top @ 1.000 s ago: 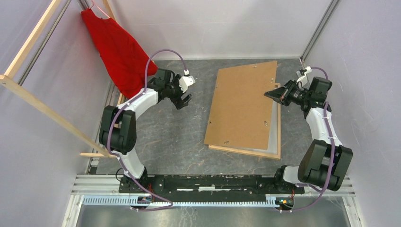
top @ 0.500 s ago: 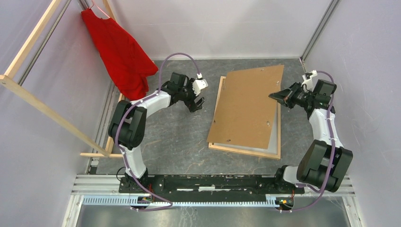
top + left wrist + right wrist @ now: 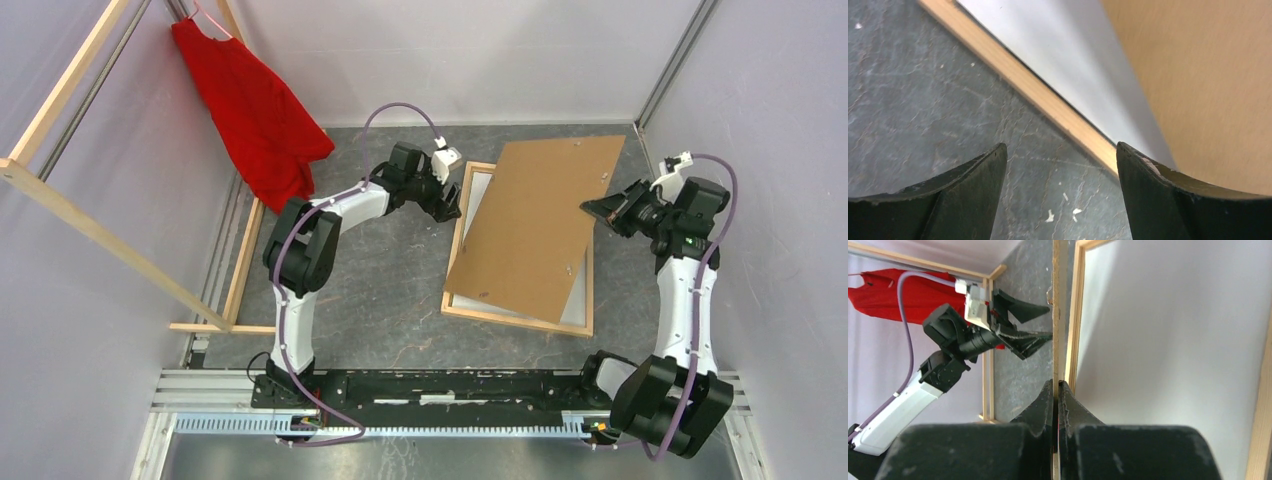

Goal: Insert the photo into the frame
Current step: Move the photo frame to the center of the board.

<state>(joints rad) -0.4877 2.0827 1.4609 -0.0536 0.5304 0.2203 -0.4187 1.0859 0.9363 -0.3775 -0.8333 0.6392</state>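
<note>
The light-wood frame [image 3: 515, 321] lies flat right of centre, a plain white surface [image 3: 480, 205] filling it; no print shows, so I cannot tell if this is the photo's back. My right gripper [image 3: 597, 210] is shut on the right edge of the brown backing board [image 3: 535, 230] and holds it tilted above the frame. In the right wrist view the board [image 3: 1056, 315] is edge-on between the shut gripper [image 3: 1055, 384], with the frame rail [image 3: 1074, 315] beside it. My left gripper [image 3: 450, 200] is open and empty over the table by the frame's left rail [image 3: 1048, 100].
A red garment [image 3: 250, 105] hangs at the back left beside long wooden rack bars [image 3: 100, 240]. White walls close in three sides. The arms' metal mounting rail [image 3: 450, 385] runs along the near edge.
My right gripper has swung the backing board right and up, uncovering the frame's left side. My left arm has reached right to the frame's left rail, still open.
</note>
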